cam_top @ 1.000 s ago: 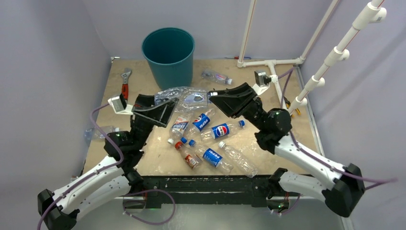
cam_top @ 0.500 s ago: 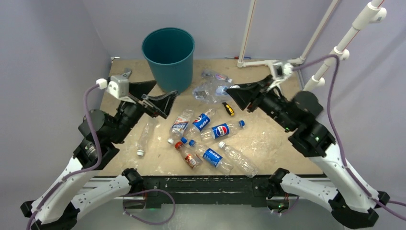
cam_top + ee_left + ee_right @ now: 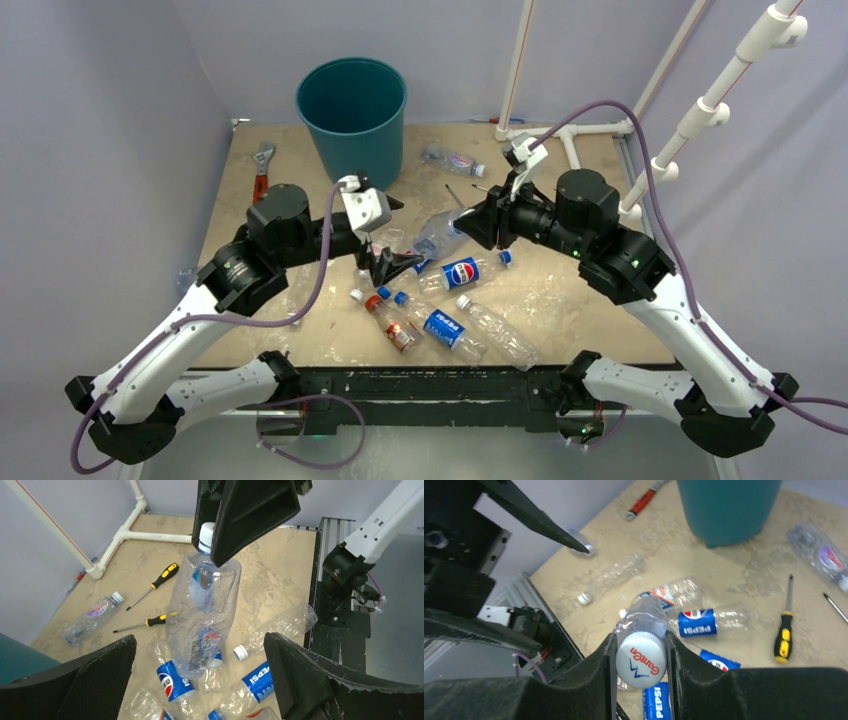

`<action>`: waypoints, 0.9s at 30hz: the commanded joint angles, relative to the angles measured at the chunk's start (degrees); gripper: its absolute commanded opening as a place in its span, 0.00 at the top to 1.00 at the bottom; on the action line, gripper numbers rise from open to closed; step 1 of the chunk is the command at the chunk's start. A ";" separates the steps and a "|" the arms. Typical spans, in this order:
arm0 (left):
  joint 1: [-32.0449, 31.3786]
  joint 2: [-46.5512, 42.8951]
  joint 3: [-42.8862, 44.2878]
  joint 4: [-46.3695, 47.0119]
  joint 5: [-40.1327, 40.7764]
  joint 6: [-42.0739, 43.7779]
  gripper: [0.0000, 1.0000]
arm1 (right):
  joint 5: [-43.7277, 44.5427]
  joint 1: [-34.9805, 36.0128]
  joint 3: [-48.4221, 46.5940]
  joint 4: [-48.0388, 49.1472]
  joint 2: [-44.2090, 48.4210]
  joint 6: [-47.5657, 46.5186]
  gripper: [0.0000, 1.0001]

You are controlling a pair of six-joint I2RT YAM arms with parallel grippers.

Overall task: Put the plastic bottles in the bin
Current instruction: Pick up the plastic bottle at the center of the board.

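Clear crumpled plastic bottle (image 3: 202,620) with white screw cap (image 3: 640,661), held off the counter by its neck. Its walls are thin, dented and folded in along one side, and no liquid shows inside. Whether the blue patch in it is its own label or shows through from behind cannot be told.

Judged light and empty: the body would likely buckle and slip under a squeeze, whereas the neck and cap look stiff, so a hold just under the cap seems the sound one.

Right claw (image 3: 640,639) is clenched on that neck, a finger on either side, with the cap facing its camera. Left claw (image 3: 200,639) is released, its jaws spread wide beside the bottle's lower body and touching nothing.

The bottle hangs above the loose plastic bottles (image 3: 462,272) at mid-counter. Several of these have blue Pepsi labels and one is a red-labelled bottle (image 3: 400,333).

Round teal-green plastic bin (image 3: 350,140) stands upright at the far edge, behind and left of the held bottle and apart from it.

Sand-coloured counter (image 3: 585,300) also carries yellow-and-black-handled screwdrivers (image 3: 160,581) and a red-handled wrench (image 3: 262,172).
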State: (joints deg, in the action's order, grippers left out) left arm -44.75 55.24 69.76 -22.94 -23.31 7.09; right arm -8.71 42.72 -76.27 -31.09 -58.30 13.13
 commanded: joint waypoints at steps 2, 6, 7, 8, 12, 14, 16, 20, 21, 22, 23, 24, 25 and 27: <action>-0.07 -1.63 -1.03 -0.85 -4.81 9.11 0.01 | -8.74 -0.01 -3.07 0.51 0.94 -2.48 1.00; -0.24 -0.28 -2.33 1.56 -7.50 9.29 0.01 | -11.80 -0.03 -4.34 1.20 -0.42 -2.46 1.00; -0.21 -0.12 -2.66 2.48 -7.53 9.26 0.01 | -12.44 -0.02 -4.52 1.52 -0.67 -2.21 1.00; -0.29 0.05 -2.83 3.22 -7.65 9.26 0.01 | -13.13 -0.05 -4.69 1.90 -0.88 -1.95 1.00; -0.42 1.32 -2.81 4.75 -8.61 9.43 0.01 | -14.87 -0.01 -5.18 3.57 -1.59 -1.06 1.00; -0.68 2.13 -2.78 5.25 -8.83 9.28 0.01 | -15.01 -0.01 -5.45 3.95 -2.06 -0.89 1.00; -0.83 2.98 -2.78 5.73 -9.07 8.80 0.01 | -15.15 -0.06 -5.45 4.42 -2.38 -0.77 1.00; -1.30 3.89 -3.37 7.60 -6.72 7.17 0.01 | -16.09 0.00 -5.10 5.64 -2.85 -0.34 1.00; -1.30 3.91 -3.85 8.62 -5.77 6.31 0.01 | -16.11 0.00 -5.11 5.90 -3.03 -0.26 1.00; -1.40 3.83 -4.26 9.17 -5.35 5.88 0.01 | -16.20 0.00 -5.19 6.14 -3.15 -0.20 1.00; -1.47 3.94 -4.47 9.42 -5.26 5.65 0.01 | -16.29 0.00 -5.30 6.27 -3.28 -0.15 1.00; -1.55 3.98 -4.65 9.67 -5.19 5.39 0.01 | -16.33 0.00 -5.41 6.45 -3.49 -0.19 1.00; -1.64 4.06 -4.78 9.93 -5.02 4.96 0.01 | -16.40 0.00 -5.45 6.59 -3.68 -0.14 1.00; -1.81 4.32 -4.71 10.48 -3.73 3.73 0.04 | -16.39 0.00 -5.49 6.88 -4.00 -0.12 1.00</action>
State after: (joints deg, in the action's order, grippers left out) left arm -45.95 59.31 65.41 -16.62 -28.86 13.47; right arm -23.70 42.72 -79.07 -27.51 -61.89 12.51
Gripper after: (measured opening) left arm 0.992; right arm 0.363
